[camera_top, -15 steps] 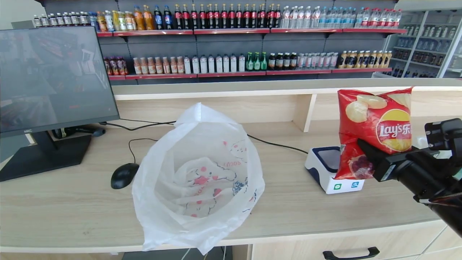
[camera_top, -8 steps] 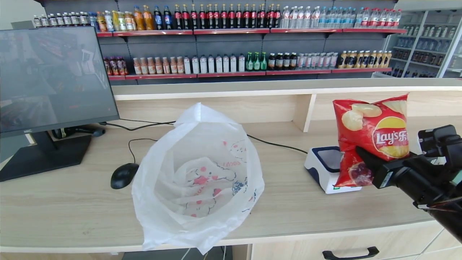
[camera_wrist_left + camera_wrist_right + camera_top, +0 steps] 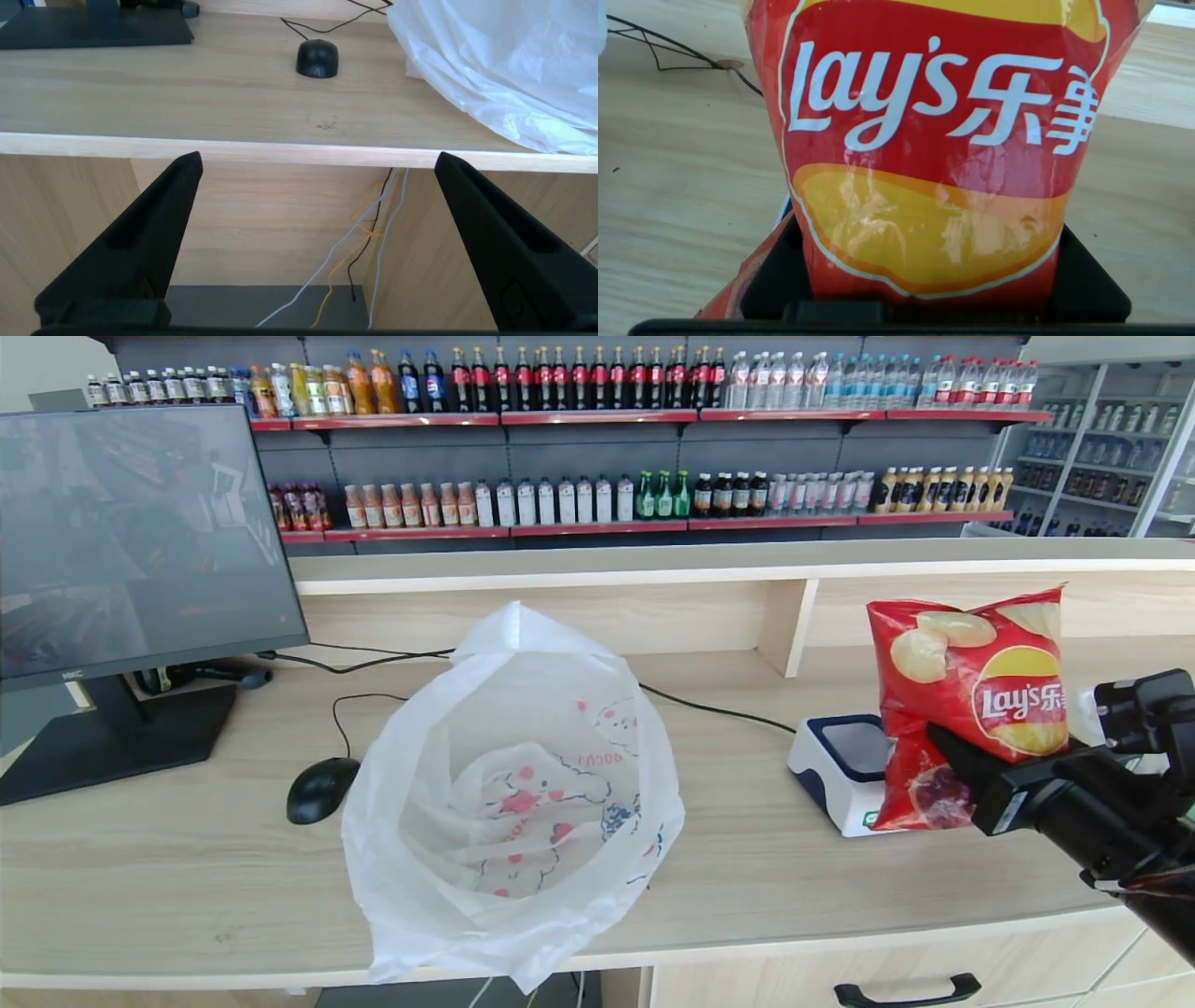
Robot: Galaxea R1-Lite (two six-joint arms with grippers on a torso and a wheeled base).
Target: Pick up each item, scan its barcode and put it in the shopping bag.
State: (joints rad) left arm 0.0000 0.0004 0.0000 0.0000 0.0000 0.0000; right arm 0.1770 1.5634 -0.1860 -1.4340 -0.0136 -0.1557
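A red bag of chips (image 3: 966,691) is held upright by my right gripper (image 3: 971,756), which is shut on its lower part, just right of and partly over the white and blue barcode scanner (image 3: 840,767). In the right wrist view the chip bag (image 3: 934,149) sits between the black fingers (image 3: 1083,280). The white shopping bag (image 3: 513,793) stands open at the counter's middle. My left gripper (image 3: 313,233) hangs open in front of the counter's front edge, at the left, with nothing between its fingers.
A monitor (image 3: 140,541) on a black stand is at the far left, with a black mouse (image 3: 320,789) and cables in front of it. A raised wooden shelf (image 3: 728,579) runs along the counter's back. A drawer handle (image 3: 906,992) is below the front edge.
The right gripper with the chip bag has come down a little towards the scanner, then shifted slightly right. The shopping bag has stayed still.
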